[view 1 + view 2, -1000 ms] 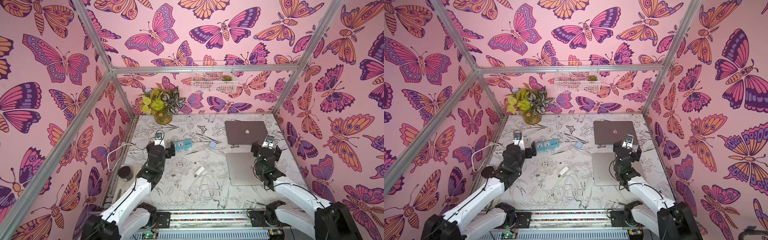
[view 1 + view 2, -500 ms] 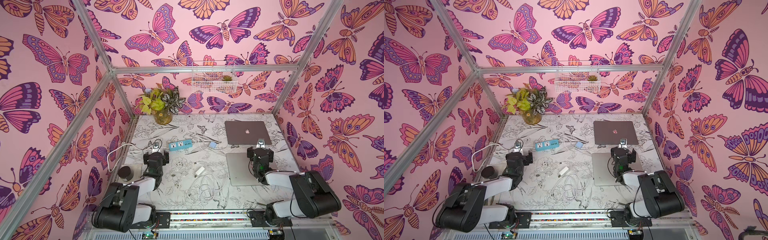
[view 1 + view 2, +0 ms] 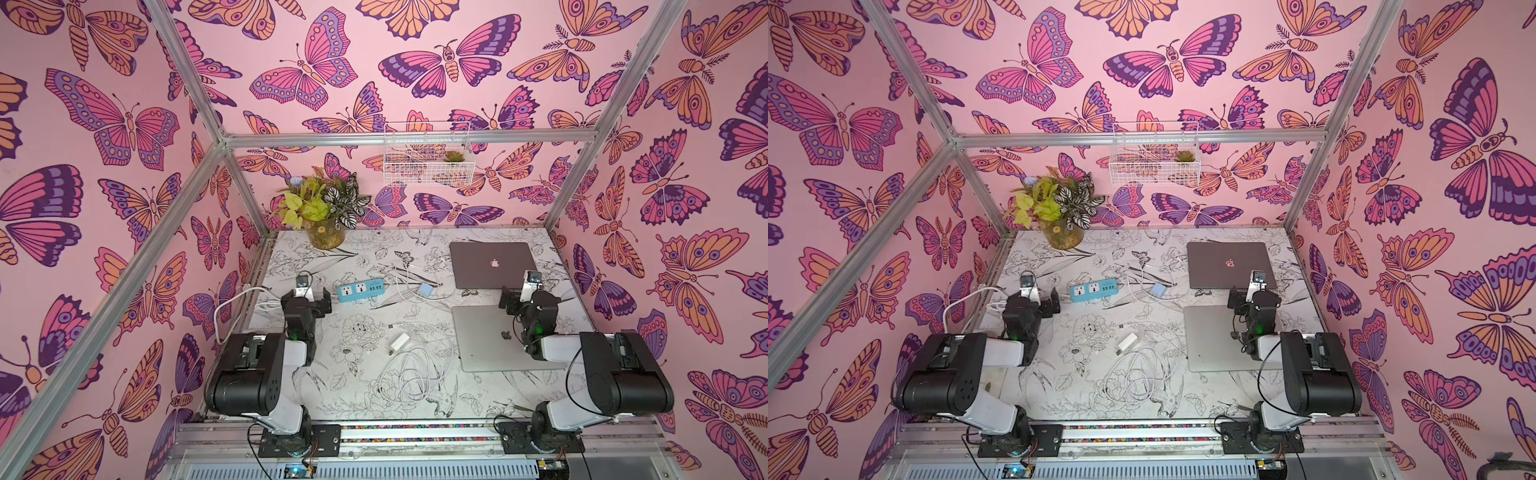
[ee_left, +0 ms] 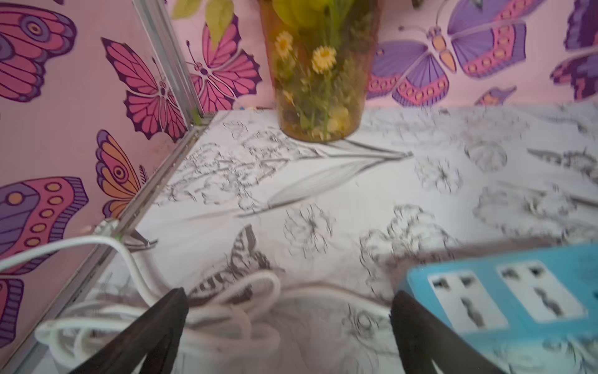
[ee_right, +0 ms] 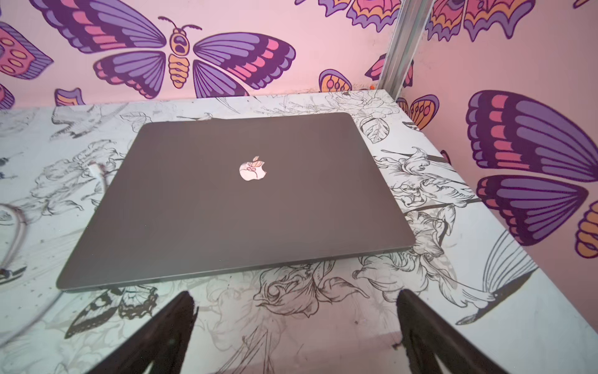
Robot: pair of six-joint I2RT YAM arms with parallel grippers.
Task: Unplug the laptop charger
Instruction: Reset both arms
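the right tool (image 5: 296, 311) hangs with its jaws spread wide and nothing between them, just off the near edge of the dark closed laptop (image 5: 239, 194). the charger connector (image 5: 96, 170) lies loose on the counter just left of that laptop's left side edge, toward its far end, and a white cable (image 5: 19, 226) trails off leftward toward a pale blue charger brick (image 3: 426, 289) on the counter (image 3: 365, 249). so the connector lies ahead and to the left of the right tool, its long axis across the counter. the left tool (image 4: 288, 311), likewise spread and empty, hovers beside the blue power strip (image 3: 360, 291), farther from the connector. a silver laptop (image 3: 486, 345) lies under the right arm, and a white adapter (image 3: 400, 343) with a coiled cord (image 3: 409, 376) lies mid-counter. the counter is flat and printed with flowers; butterfly walls (image 3: 374, 83) close it in on three sides.
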